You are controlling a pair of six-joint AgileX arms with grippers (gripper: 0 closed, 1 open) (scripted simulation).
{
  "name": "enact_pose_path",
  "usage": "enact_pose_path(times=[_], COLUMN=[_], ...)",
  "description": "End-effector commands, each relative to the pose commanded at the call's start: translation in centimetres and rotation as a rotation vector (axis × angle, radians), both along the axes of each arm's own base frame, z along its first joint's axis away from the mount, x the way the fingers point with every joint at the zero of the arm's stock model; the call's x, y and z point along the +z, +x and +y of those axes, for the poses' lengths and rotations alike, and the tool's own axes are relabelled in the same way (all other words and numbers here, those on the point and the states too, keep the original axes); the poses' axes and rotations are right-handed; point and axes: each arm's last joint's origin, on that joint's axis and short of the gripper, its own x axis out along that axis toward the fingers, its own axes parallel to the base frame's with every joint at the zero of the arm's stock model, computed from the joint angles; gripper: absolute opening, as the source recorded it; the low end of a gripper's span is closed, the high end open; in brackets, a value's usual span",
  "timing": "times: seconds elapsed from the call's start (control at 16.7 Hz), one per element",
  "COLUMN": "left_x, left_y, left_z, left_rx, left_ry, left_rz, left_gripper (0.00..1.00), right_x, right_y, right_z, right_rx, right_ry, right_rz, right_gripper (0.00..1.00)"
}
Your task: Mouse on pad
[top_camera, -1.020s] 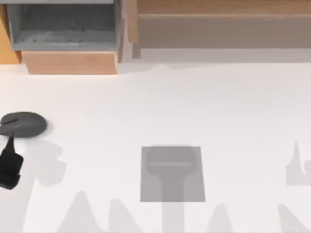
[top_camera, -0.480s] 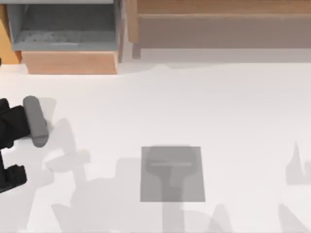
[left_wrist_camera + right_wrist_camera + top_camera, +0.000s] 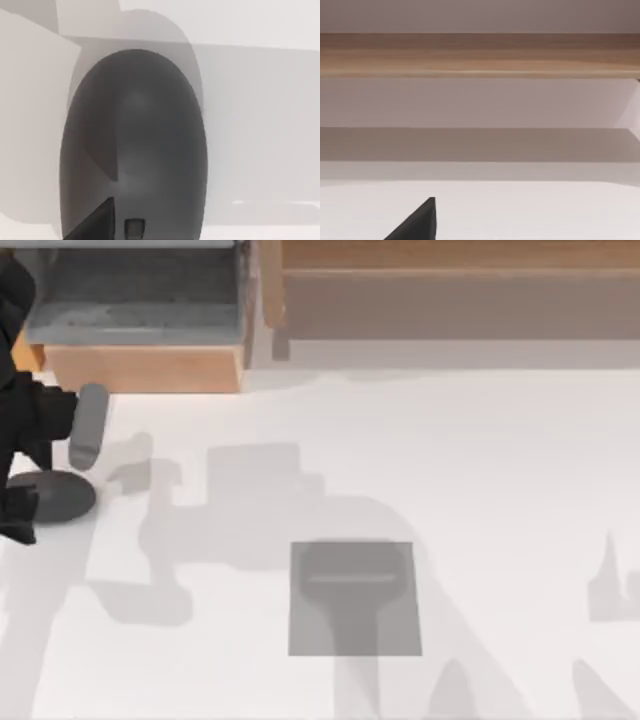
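Pad, flat matte mid-grey rectangle, near centre, bare; mouse, smooth domed charcoal oval, far left, well apart; left gripper poised above it, claw spread not discernible; step judged approach, next needing descent and grasp; right arm parked.

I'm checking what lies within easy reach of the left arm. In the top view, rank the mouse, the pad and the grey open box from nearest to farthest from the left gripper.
Measured from the left gripper at the table's left edge:
1. The mouse, directly beneath it, far left.
2. The grey open box, behind it at the top left.
3. The pad, toward the table's middle, nearer the front.
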Motion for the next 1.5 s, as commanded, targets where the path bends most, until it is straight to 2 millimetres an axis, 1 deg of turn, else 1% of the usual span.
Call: enact_pose_path(times=[0.12, 0.3, 0.66, 0.72, 0.84, 1.08, 1.2, 1.32, 1.5], left_x=[1.3, 2.7, 2.6, 2.2, 0.4, -4.6, -6.5, -7.3, -7.3], left_y=[1.5, 2.3, 2.3, 2.4, 2.5, 2.7, 2.5, 2.3, 2.3], left_z=[0.4, 0.8, 0.6, 0.6, 0.7, 0.8, 0.8, 0.8, 0.8], left_rx=[-0.023, -0.033, -0.037, -0.035, -0.032, -0.032, -0.033, -0.033, -0.033], left_ry=[0.005, 0.012, 0.011, 0.011, 0.012, 0.012, 0.012, 0.012, 0.012], left_rz=[-0.044, -0.094, -0.096, -0.093, -0.09, -0.103, -0.099, -0.094, -0.094], left_gripper=[1.0, 1.0, 1.0, 1.0, 1.0, 1.0, 1.0, 1.0, 1.0], right_x=[0.0, 0.0, 0.0, 0.0, 0.0, 0.0, 0.0, 0.0, 0.0], right_y=[0.0, 0.0, 0.0, 0.0, 0.0, 0.0, 0.0, 0.0, 0.0], right_z=[0.0, 0.0, 0.0, 0.0, 0.0, 0.0, 0.0, 0.0, 0.0], right_rx=[0.0, 0.0, 0.0, 0.0, 0.0, 0.0, 0.0, 0.0, 0.0], right_ry=[0.0, 0.0, 0.0, 0.0, 0.0, 0.0, 0.0, 0.0, 0.0], right_rz=[0.0, 0.0, 0.0, 0.0, 0.0, 0.0, 0.0, 0.0, 0.0], right_gripper=[1.0, 1.0, 1.0, 1.0, 1.0, 1.0, 1.0, 1.0, 1.0])
